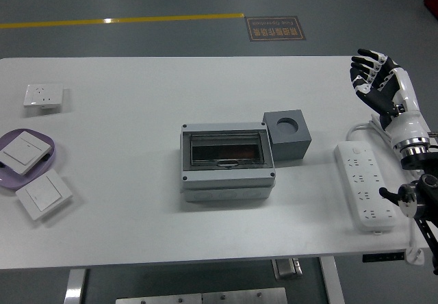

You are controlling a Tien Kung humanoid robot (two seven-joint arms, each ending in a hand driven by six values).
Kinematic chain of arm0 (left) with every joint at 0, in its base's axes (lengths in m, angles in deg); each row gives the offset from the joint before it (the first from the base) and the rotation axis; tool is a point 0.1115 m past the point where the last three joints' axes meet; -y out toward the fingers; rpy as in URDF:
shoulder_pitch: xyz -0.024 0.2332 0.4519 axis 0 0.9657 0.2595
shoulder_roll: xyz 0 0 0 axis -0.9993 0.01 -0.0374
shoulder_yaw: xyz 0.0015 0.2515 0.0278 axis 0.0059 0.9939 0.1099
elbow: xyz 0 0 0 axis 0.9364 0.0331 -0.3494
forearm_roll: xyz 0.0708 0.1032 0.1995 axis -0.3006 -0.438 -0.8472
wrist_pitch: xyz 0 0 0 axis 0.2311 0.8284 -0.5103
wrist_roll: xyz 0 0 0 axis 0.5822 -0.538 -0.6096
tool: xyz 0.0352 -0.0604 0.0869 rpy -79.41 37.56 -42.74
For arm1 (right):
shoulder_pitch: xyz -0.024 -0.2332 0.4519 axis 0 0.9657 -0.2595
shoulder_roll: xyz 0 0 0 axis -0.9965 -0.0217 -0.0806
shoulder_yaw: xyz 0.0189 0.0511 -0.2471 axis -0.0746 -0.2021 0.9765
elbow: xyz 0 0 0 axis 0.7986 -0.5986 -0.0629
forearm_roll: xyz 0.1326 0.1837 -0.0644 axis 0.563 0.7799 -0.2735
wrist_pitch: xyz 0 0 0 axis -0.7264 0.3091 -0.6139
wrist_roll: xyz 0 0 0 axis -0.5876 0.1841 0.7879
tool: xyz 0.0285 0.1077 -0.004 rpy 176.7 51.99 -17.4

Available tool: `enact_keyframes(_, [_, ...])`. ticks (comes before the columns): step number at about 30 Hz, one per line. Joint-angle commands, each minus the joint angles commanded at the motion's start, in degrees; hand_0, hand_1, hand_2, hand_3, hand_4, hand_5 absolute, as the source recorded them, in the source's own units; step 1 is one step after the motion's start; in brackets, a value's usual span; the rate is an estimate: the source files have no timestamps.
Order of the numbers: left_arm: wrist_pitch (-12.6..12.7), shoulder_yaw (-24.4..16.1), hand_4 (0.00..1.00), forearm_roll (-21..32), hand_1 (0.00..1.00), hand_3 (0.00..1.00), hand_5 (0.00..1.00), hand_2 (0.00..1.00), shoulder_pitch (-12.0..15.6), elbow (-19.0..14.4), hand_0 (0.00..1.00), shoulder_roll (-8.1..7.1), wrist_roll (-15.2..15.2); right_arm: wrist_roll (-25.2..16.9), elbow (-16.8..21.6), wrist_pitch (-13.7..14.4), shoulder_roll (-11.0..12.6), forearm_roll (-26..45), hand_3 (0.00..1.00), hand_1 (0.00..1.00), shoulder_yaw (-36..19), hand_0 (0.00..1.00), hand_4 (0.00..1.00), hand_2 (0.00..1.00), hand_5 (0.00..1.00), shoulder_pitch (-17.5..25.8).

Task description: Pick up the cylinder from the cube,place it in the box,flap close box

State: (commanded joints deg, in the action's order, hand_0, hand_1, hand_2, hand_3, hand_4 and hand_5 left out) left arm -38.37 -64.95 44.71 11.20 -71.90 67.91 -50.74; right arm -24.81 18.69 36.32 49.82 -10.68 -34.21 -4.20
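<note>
Grey lidded plastic box [227,163] — flap down, table centre; grey cube [287,135] touching its far-right corner. Right hand [380,85] — fingers half curled, empty, far right.

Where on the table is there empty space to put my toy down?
The big bare stretch lies between the switches on the left and the grey box. The far side behind the box is free too. It's crowded right, around the cube and power strip.

White table [137,215]: box [227,163], cube [287,135]
</note>
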Motion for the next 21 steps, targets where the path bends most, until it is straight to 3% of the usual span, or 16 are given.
enact_keyframes(21, [-0.14, 0.24, 0.731, 0.44, 0.625, 0.651, 0.296, 0.634, -0.39, 0.18, 0.612, -0.08, -0.11, 3.11, 0.45, -3.13, -0.27, -3.15, 0.680, 0.740, -0.98, 0.832, 0.614, 0.713, 0.140, 0.09])
